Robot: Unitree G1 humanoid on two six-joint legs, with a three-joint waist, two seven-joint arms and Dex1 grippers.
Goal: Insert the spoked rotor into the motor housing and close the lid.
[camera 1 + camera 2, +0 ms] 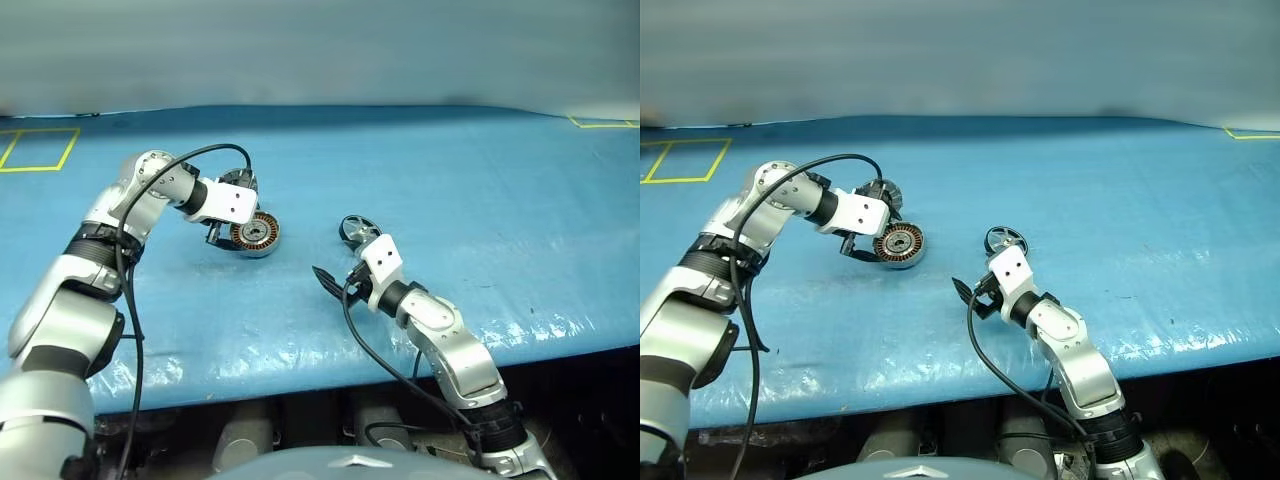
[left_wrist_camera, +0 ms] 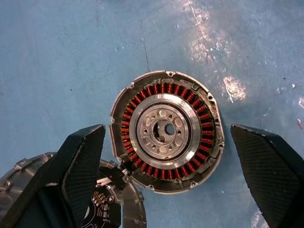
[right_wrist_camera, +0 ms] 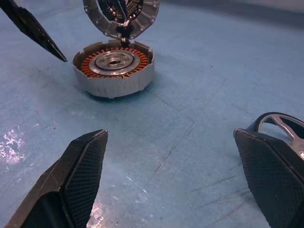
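Right gripper (image 3: 168,180) nearest, fingers apart, empty, low over blue table (image 1: 520,200); rotor (image 1: 1004,240) lies just beside it. Further back, housing (image 2: 166,130) sits open, lid (image 3: 121,16) tipped up. Left gripper (image 2: 175,178) above it, fingers apart, empty.

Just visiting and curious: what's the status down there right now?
Both jaws open, holding nothing. Left gripper above motor housing, lid open. Right gripper beside spoked rotor, not gripping. Nothing in the way.

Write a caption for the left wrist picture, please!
Open black fingers hang over the motor housing, its copper windings showing and its lid open.
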